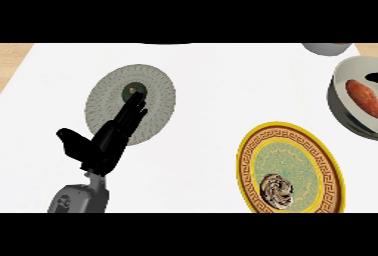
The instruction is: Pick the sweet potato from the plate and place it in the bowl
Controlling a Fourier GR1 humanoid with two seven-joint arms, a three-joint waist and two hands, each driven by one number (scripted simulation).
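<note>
Head view: sweet potato (362, 96) lying inside grey bowl (345, 117) at right edge, off yellow-rimmed plate (255, 150), so placement judged complete. Left hand (111, 135) over grey patterned plate (159, 112), fingers straight, holding nothing, apparently at rest. Right hand out of view but for a fingertip at right edge; fingers unknown.

Orange-brown sweet potato (362, 97) in grey bowl (341, 102), yellow-rimmed plate (255, 150) with Greek-key border, grey-green speckled plate (159, 85), perhaps finely patterned, white bench (221, 70), black hand (111, 135)
</note>
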